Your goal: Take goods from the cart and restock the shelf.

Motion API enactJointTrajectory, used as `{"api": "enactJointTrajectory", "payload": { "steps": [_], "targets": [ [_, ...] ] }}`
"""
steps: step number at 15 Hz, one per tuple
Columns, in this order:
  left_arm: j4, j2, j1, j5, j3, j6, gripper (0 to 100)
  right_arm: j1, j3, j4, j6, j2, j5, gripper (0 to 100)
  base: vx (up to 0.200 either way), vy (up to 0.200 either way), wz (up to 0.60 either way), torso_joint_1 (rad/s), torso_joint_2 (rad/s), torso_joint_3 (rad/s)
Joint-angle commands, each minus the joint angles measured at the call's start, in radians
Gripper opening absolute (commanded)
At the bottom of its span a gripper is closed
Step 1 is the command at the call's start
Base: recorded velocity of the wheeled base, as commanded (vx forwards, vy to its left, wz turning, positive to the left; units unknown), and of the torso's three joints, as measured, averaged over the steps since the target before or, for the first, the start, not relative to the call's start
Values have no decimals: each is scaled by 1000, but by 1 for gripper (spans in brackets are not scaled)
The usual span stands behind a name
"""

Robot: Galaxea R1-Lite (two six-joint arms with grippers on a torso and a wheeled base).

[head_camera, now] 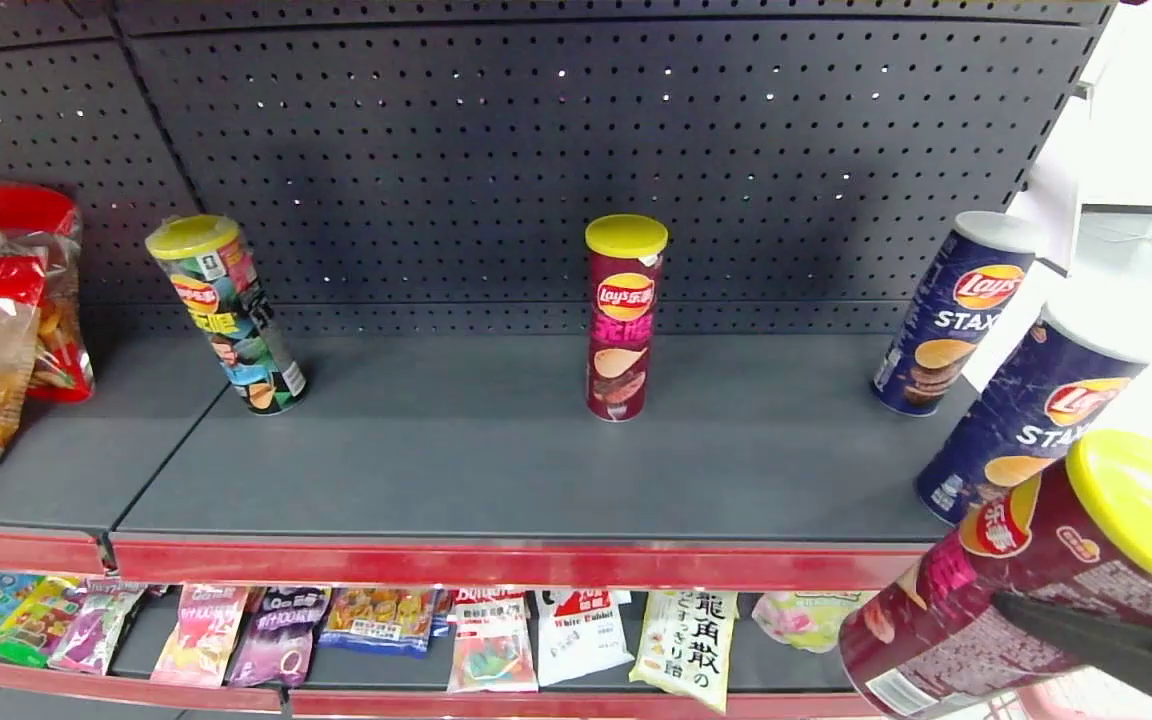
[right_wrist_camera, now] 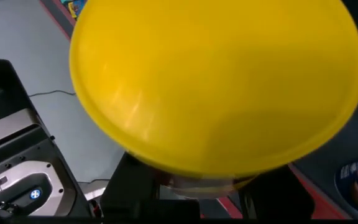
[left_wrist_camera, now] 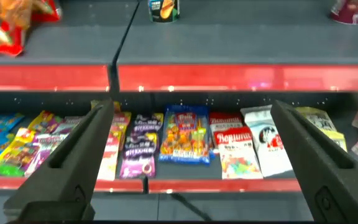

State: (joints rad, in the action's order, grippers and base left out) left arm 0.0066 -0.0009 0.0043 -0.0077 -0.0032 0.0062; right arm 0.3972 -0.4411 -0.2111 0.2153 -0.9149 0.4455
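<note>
Head view: the right gripper [head_camera: 1086,630] is clamped on a tilted maroon chip can [head_camera: 1016,590] off the shelf's [head_camera: 496,470] right end, beside 2 blue cans [head_camera: 1026,420]. The left gripper [left_wrist_camera: 191,112] has its fingers apart, facing snack packets [left_wrist_camera: 185,134].

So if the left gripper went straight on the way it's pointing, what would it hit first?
The left gripper would most likely meet the snack bags on the lower shelf first, near the middle of the row, though depth is unclear.
</note>
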Motion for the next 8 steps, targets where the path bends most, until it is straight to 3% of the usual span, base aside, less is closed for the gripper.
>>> {"api": "enactJointTrajectory", "payload": {
  "steps": [1,2,8],
  "targets": [
    [0,1,0,0,0,0,100,0,-2,-1,-1,7,19,0,200,0,0,7,2,2],
    [0,1,0,0,0,0,100,0,-4,-1,-1,8,21,0,200,0,0,-2,2,2],
    [0,1,0,0,0,-2,100,0,5,1,-1,30,21,0,0,0,0,0,0,0]
  ]
}}
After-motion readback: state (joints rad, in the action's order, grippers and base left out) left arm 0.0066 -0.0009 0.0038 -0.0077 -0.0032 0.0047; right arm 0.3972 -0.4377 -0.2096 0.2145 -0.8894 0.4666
